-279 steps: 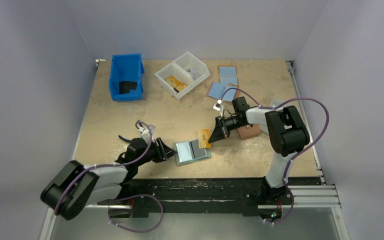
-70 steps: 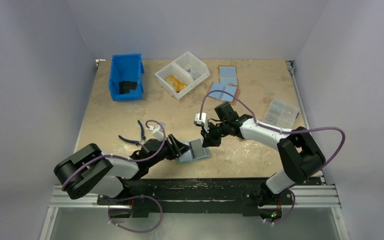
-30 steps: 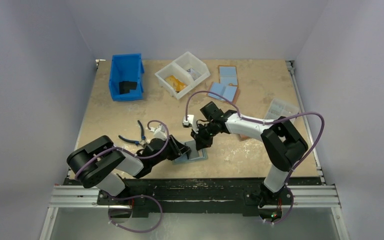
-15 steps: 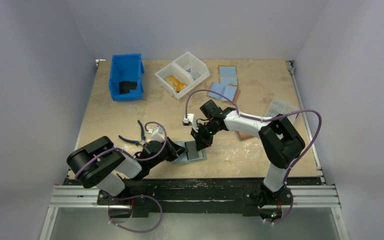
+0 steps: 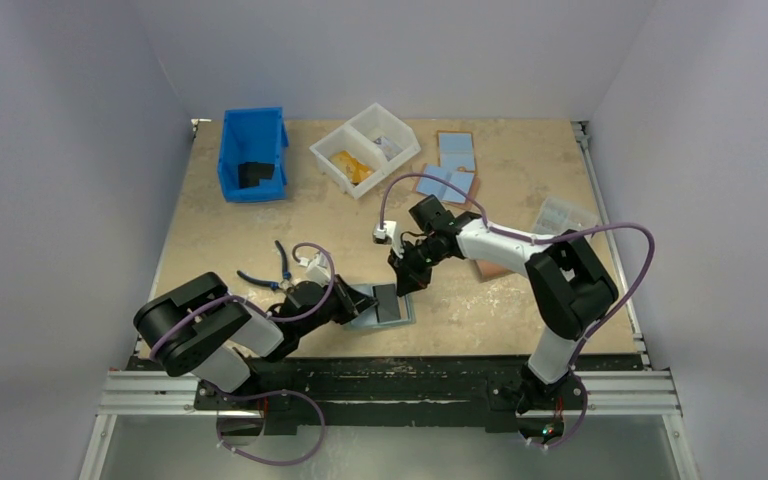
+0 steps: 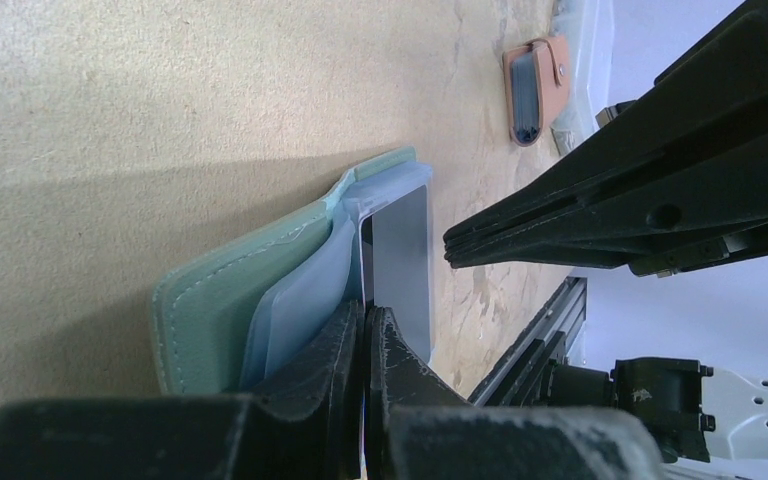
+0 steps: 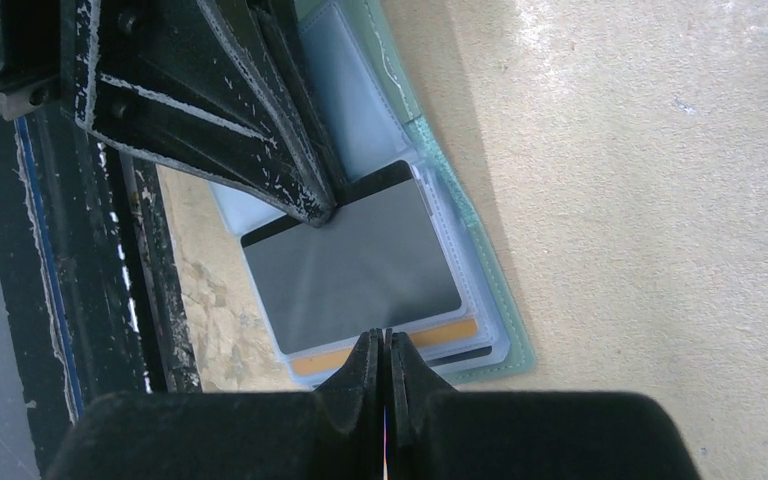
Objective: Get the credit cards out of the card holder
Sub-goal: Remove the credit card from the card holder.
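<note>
Left jaws newly pinching card holder (image 6: 200, 300) edge, right jaws pressed together, empty — just off dark card (image 7: 360, 270)

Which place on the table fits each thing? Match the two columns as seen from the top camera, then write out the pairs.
1 blue bin
2 white tray
3 pliers
4 card holder

a near the front edge, centre
b far left corner
c left of centre
d far edge, middle

Pairs: 1-b, 2-d, 3-c, 4-a
</note>
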You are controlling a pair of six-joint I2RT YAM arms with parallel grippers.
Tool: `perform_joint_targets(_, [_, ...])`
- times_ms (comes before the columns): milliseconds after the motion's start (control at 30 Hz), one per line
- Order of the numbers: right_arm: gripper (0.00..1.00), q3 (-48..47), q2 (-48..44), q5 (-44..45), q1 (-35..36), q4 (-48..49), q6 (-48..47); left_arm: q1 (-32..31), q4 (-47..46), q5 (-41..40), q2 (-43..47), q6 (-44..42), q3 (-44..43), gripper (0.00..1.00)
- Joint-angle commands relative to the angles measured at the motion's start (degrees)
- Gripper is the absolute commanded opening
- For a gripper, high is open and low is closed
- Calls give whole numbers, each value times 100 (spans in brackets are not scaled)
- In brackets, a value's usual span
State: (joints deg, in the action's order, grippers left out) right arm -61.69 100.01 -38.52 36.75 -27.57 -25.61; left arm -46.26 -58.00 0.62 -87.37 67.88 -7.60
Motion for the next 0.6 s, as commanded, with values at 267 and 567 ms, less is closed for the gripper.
perform_joint_targets(267, [0, -46, 188, 263, 135, 86, 218, -38, -717, 226, -240, -93, 12, 0])
perform_joint_targets(567, [0, -201, 436, 425, 421, -84, 126, -33, -1394, 360, -619, 81, 100, 26])
